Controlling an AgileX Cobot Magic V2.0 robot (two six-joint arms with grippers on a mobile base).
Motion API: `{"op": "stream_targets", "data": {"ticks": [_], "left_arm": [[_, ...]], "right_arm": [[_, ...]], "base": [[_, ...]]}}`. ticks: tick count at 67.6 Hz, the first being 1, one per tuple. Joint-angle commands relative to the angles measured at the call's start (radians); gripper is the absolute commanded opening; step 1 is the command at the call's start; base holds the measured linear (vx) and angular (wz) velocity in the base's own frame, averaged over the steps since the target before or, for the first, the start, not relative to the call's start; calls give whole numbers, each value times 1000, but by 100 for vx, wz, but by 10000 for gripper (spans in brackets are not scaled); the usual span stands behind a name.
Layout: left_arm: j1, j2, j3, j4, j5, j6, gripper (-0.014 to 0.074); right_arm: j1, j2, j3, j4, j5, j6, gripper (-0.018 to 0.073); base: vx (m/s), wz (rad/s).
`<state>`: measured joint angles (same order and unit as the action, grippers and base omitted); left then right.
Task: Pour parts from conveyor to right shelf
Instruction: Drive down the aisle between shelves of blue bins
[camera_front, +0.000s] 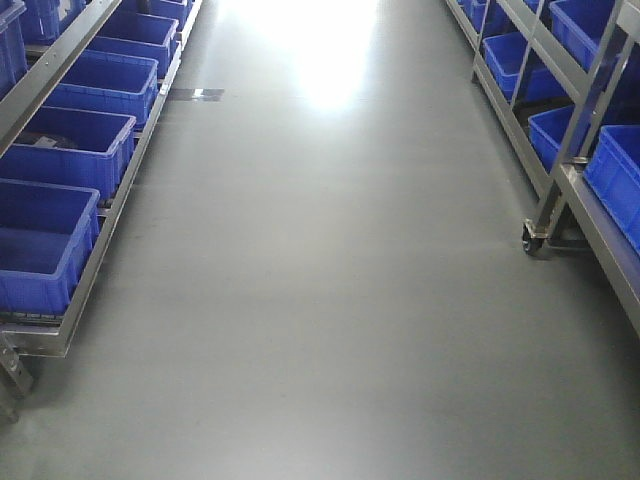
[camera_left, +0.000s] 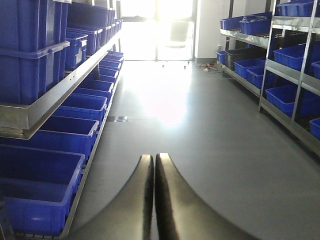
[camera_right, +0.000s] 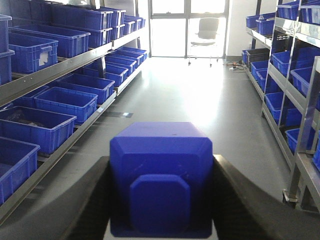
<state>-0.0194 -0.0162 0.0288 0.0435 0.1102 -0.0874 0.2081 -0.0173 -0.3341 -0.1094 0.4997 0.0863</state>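
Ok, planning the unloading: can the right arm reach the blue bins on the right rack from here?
Probably not yet: the right pincer, clamping the small blue plastic cube, points down the aisle; the blue plastic bins sit off sideways, though nothing blocks them.

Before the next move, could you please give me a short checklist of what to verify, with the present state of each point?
1. Small bright-blue plastic cube clamped in the right pincer: ok.
2. Left pincer shut, holding nothing: ok.
3. Smooth grey floor ahead free of obstacles: ok.
4. Stainless-steel right shelf in view: ok.
5. Its deep-blue plastic bin within reach: cannot tell.
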Motion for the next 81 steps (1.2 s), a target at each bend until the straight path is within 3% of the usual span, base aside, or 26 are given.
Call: {"op": "stream_targets", "data": {"ticks": [1,32,81], "left_arm": [[-4,-9,27,-7,-69,-1,-6],[-4,-9,27,-7,-69,-1,-6],[-4,-9,27,-7,-69,-1,-6]], "right_arm": [[-3,11,-28,-10,-78,-6,36],[-3,11,-28,-10,-78,-6,36],[-3,11,-28,-10,-78,-6,36]], "base": [[17,9],[35,-7],[57,-9]]}}
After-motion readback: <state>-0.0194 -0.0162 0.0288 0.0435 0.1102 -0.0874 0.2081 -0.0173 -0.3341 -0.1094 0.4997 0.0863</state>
